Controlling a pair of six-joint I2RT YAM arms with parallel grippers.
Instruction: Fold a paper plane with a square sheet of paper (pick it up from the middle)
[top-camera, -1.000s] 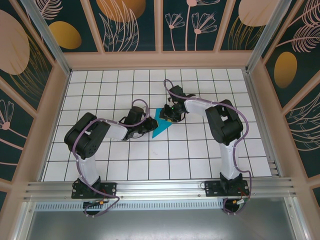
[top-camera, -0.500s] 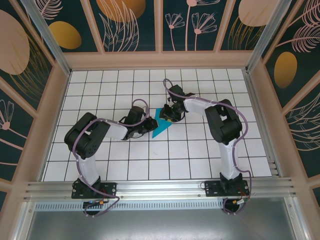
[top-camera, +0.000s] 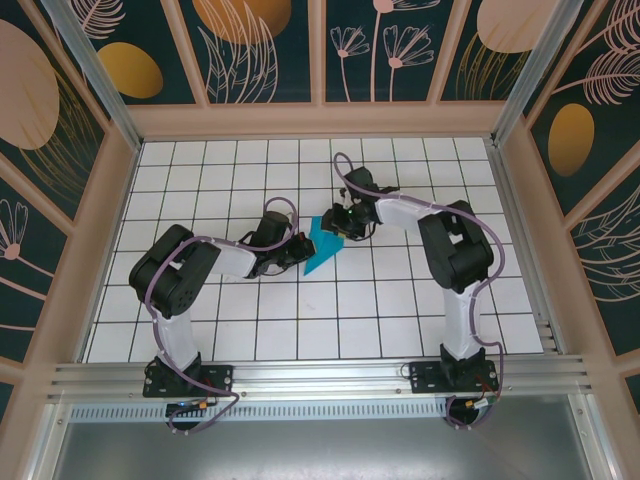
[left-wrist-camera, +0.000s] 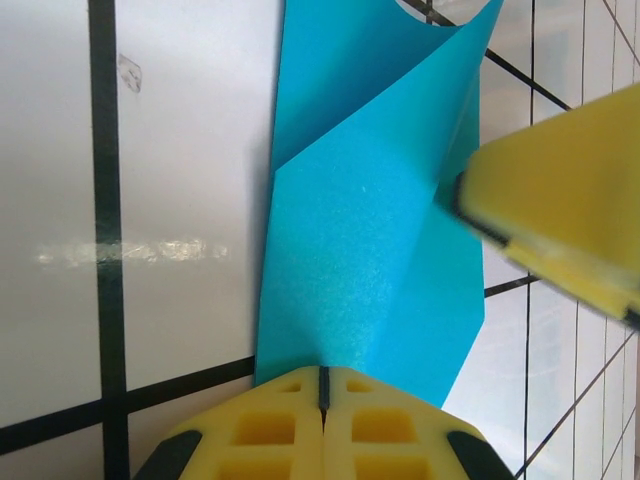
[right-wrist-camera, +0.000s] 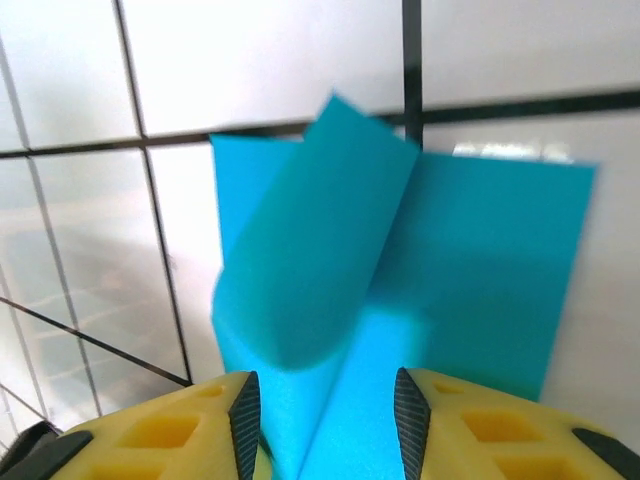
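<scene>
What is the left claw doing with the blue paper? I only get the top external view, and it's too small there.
Observer: Left wrist view: the left claw is shut on the near edge of the square sheet of paper.
Operator: And the other one?
Observer: Right wrist view: the right claw has its fingers apart, paper between them.
Operator: Lying flat?
Observer: No, a flap curls up off it.

You are looking at a white table (top-camera: 400, 300) ruled with black grid lines. Near its middle, the cyan sheet of paper (top-camera: 322, 250) is lying partly folded, one flap lifting.
</scene>
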